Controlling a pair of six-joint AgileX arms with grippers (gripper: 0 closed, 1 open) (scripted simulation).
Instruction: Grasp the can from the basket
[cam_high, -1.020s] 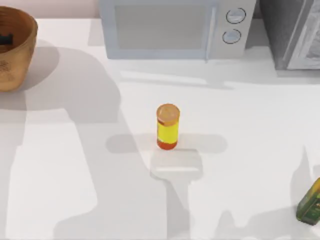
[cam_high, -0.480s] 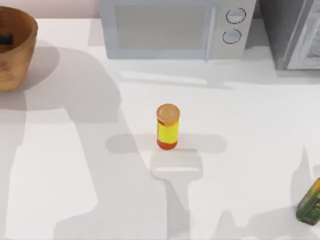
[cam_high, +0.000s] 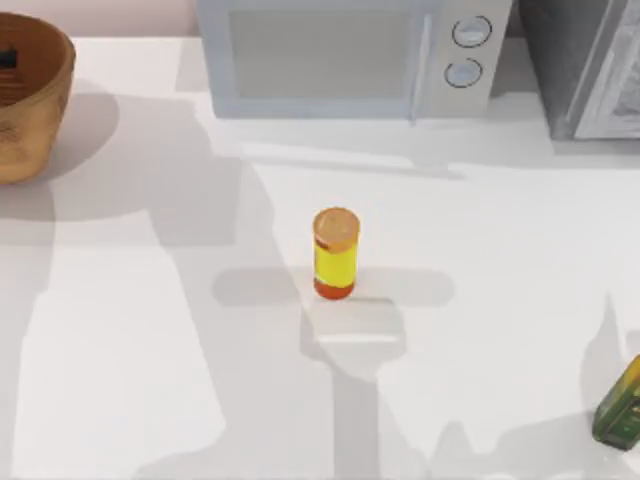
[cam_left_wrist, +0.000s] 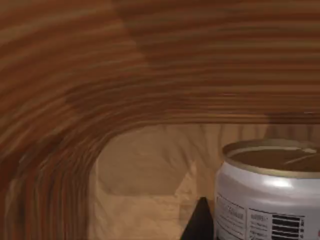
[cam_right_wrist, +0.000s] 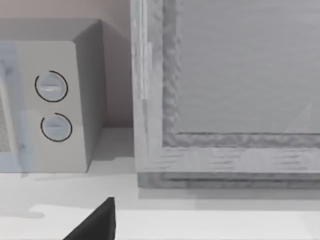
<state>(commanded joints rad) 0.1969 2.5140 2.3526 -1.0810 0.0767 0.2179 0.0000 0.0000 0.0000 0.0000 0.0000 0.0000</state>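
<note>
The small silvery metal can (cam_left_wrist: 270, 192) stands upright inside the large round woven basket (cam_high: 35, 105), which sits at the upper left of the top view, cut off by the frame edge. In the left wrist view the can is cropped at lower right. One dark left fingertip (cam_left_wrist: 199, 222) shows just beside it; whether the fingers are spread or closed, I cannot tell.

The basket (cam_high: 25, 95) sits at the table's far left corner, woven, ribbed orange-brown inside. The silvery can (cam_left_wrist: 270, 195) stands upright inside it, seemingly near the wall.
</note>
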